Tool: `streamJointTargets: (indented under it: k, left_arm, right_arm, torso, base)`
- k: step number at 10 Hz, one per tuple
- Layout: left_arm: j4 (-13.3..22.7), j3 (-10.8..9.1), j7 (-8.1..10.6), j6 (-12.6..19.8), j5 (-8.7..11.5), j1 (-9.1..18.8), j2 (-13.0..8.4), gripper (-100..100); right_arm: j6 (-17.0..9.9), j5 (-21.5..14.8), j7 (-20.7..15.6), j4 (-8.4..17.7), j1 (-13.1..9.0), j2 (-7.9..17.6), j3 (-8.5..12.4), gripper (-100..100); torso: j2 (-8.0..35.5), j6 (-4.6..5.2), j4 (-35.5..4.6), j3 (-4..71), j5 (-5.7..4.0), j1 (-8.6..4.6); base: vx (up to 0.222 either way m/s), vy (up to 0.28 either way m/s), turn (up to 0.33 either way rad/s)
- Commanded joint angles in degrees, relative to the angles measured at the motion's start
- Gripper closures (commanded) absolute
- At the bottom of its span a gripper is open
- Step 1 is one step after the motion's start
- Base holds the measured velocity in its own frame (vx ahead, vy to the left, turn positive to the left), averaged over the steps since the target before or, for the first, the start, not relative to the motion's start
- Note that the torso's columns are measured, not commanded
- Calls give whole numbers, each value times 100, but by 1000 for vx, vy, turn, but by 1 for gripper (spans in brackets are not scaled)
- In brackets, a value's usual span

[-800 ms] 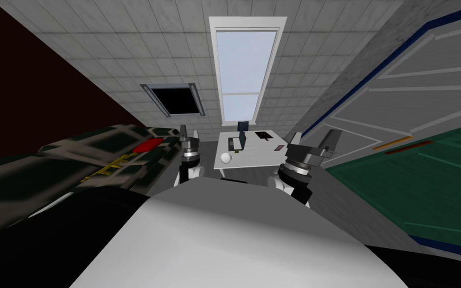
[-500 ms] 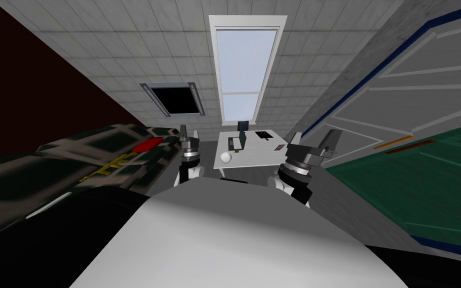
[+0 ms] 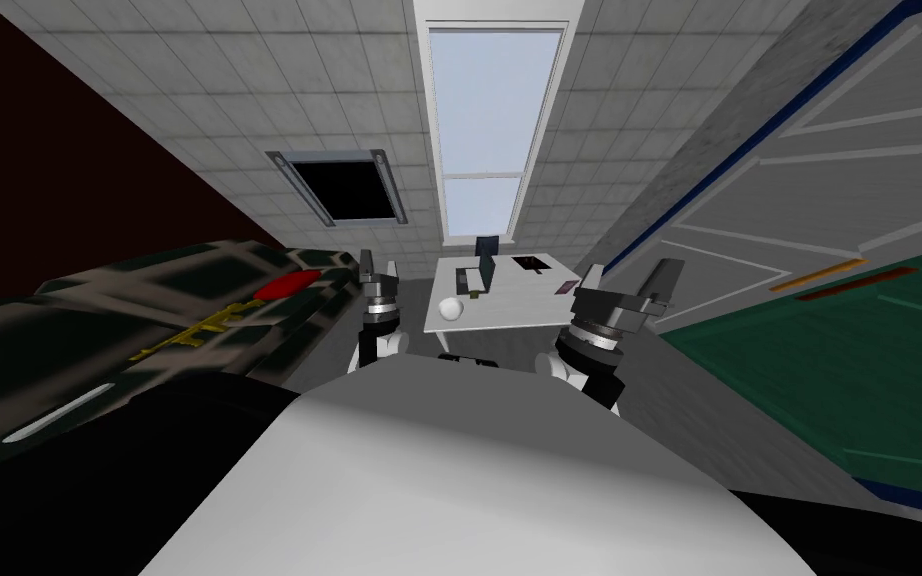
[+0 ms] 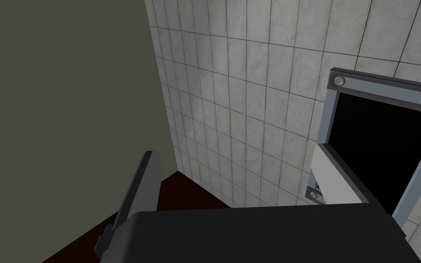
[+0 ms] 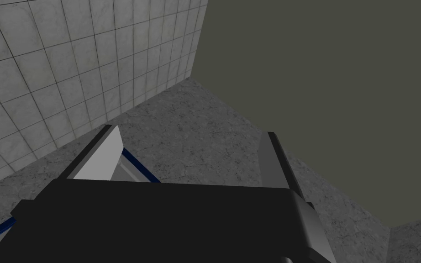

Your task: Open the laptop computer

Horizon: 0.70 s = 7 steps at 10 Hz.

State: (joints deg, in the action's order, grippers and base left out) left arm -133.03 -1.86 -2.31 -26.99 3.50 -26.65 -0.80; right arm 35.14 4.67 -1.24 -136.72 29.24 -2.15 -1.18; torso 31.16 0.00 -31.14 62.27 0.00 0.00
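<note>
The laptop is a small dark shape on a white table ahead of me under the window; its lid looks partly raised, but I cannot tell by how much. Both arms are held up in front of my chest, well short of the table. My left gripper stands open with nothing between its fingers. My right gripper is open and empty too, its fingers wide apart.
On the table lie a white ball, a flat dark item and a small purple item. A dark upright shape stands behind the laptop. Dark furniture with a red patch lies left; a green panel is right.
I have moved a little forward: the table, window and wall frame have slid up and grown slightly. Both arms hold the same pose.
</note>
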Motion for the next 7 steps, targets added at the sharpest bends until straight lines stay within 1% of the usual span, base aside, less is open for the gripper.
streamJointTargets:
  k: [1,2,3,4,6,7]
  left_arm:
    - [0,0,0,0,0,0,0,0]
    - [44,-2,3,43,-12,43,-188,-100]
    - [90,-3,6,87,-24,87,-315,-100]
    - [149,-5,9,146,-40,146,-438,-100]
    - [308,-11,19,301,-83,301,-644,-100]
    - [511,-18,32,498,-138,498,-784,-100]
  right_arm:
    - [0,0,0,0,0,0,0,0]
    - [0,0,0,0,0,0,0,0]
    - [0,0,0,2,0,0,0,0]
    - [0,0,0,3,1,-1,0,0]
    - [0,0,0,3,1,-1,-1,0]
    - [0,0,0,3,1,-1,-1,0]
  torso:
    - [423,0,-423,846,0,0]
    - [846,0,-846,1692,0,0]
    - [1038,0,-1034,2087,-1,-4]
    - [1091,0,-1090,2199,-3,-10]
    - [1107,0,-1111,2232,-2,-7]
    - [1112,0,-1113,2230,-2,-6]
  base:
    - [0,0,0]
    - [9,-18,0]
    - [6,-44,1]
    - [7,-59,3]
    - [14,-74,1]
    - [21,-135,4]
